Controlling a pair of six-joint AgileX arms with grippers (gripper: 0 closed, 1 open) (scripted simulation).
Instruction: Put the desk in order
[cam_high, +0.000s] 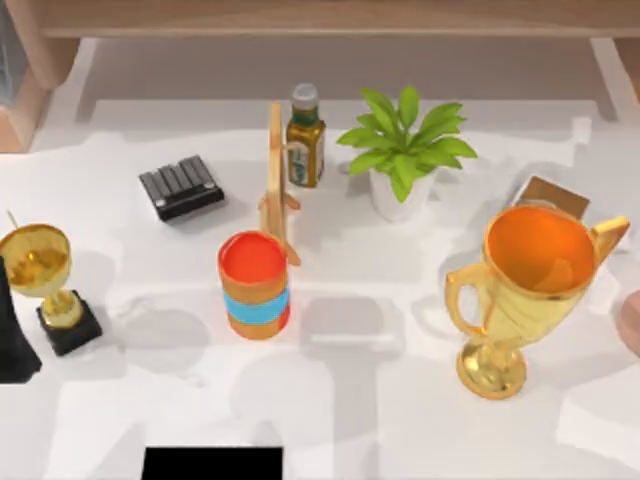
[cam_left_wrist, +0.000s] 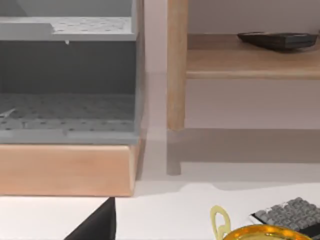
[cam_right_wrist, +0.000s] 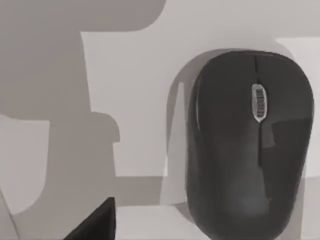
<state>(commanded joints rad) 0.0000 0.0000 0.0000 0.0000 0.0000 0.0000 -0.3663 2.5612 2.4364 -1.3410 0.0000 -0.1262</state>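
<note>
Overhead, the desk (cam_high: 400, 420) spreads under scattered clutter: a small trophy (cam_high: 45, 285) at far left, a calculator (cam_high: 181, 187), a striped cup (cam_high: 255, 284) and a large trophy (cam_high: 525, 295) at right. From the left wrist, a wooden shelf (cam_left_wrist: 250, 62) stands beyond. The right wrist hangs over a black mouse (cam_right_wrist: 250, 145), probably lining up a grasp. I cannot tell either gripper's opening.

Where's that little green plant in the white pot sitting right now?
In the top view the potted plant stands toward the back of the desk, a little right of centre, just right of the green-capped bottle and behind the big gold trophy.
</note>
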